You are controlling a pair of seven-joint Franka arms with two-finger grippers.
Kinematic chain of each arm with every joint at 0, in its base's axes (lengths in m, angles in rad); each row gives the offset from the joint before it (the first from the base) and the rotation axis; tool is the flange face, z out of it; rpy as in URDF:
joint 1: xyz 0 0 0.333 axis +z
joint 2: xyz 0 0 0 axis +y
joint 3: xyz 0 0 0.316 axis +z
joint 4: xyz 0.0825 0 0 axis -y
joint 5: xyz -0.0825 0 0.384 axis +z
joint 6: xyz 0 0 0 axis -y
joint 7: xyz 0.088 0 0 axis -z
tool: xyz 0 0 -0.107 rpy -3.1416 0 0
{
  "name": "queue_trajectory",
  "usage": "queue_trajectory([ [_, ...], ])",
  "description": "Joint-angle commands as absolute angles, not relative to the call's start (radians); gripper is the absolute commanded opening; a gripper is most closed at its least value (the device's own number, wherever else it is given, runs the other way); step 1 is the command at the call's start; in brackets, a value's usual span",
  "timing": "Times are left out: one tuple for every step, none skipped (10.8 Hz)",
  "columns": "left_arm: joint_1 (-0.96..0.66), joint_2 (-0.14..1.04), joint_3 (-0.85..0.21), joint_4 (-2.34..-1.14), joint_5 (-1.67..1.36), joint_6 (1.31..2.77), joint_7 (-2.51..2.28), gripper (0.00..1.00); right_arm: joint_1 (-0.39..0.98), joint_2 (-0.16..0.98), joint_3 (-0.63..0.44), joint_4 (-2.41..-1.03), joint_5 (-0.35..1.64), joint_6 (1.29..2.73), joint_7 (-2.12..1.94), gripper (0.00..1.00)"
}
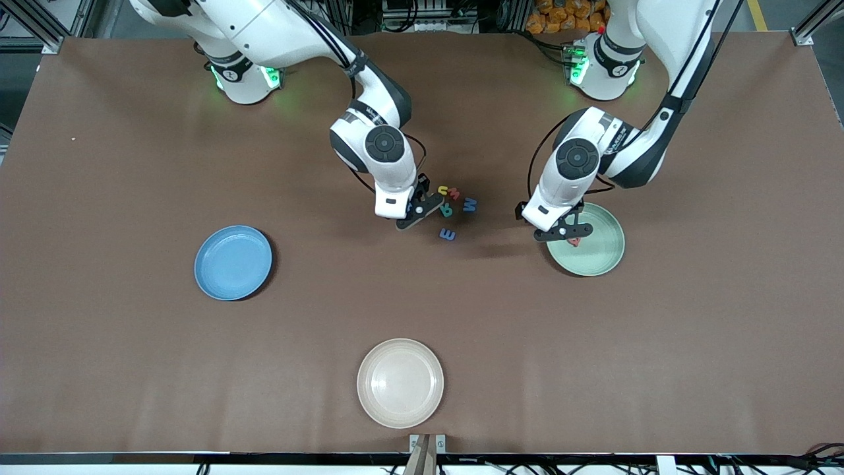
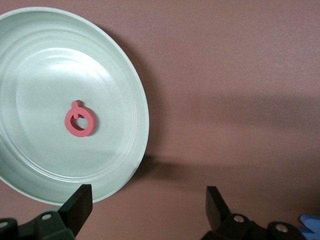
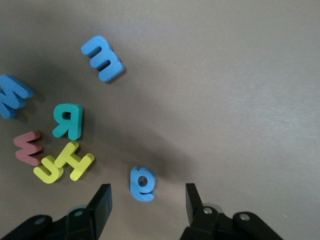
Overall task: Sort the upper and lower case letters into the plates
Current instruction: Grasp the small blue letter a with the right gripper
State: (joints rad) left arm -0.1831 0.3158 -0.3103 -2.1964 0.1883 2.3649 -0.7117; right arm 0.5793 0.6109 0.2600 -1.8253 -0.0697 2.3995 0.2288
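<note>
Loose letters lie in a cluster at mid-table: a blue m (image 3: pixel 102 58), a blue W (image 3: pixel 11 95), a teal R (image 3: pixel 67 121), a red letter (image 3: pixel 28 148), and a yellow H (image 3: pixel 75 160) touching a yellow u (image 3: pixel 48 170). A small blue g (image 3: pixel 142 183) lies apart from them, just ahead of my right gripper (image 3: pixel 148 201). That gripper is low over the table and open, with a gap on each side of the g. My left gripper (image 2: pixel 148 205) hangs open and empty over the rim of the mint green plate (image 2: pixel 40 50), which holds one red letter (image 2: pixel 79 121). The blue plate (image 1: pixel 233 262) holds nothing.
A cream-white plate (image 1: pixel 400 382) sits near the table's front edge, nearer the camera than the cluster of letters (image 1: pixel 455 204). The mint green plate (image 1: pixel 603 254) is toward the left arm's end and the blue plate toward the right arm's end, with brown tabletop between them.
</note>
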Motion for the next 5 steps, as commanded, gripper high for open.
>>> queue_trajectory([
  [-0.187,0.327,-0.313,-2.180,0.163,2.362,-0.719,1.00,0.592,0.637,0.262,-1.829,-0.089,2.430,0.239,0.66],
  [-0.187,0.327,-0.313,-2.180,0.163,2.362,-0.718,1.00,0.594,0.644,0.262,-1.829,-0.107,2.430,0.245,0.64],
  [-0.187,0.327,-0.313,-2.180,0.163,2.362,-0.719,1.00,0.595,0.652,0.262,-1.829,-0.133,2.430,0.270,0.62],
  [-0.186,0.327,-0.313,-2.180,0.161,2.364,-0.718,1.00,0.595,0.663,0.262,-1.829,-0.167,2.433,0.305,0.60],
  [-0.184,0.334,-0.313,-2.180,0.163,2.362,-0.716,1.00,0.595,0.667,0.262,-1.829,-0.179,2.445,0.317,0.57],
])
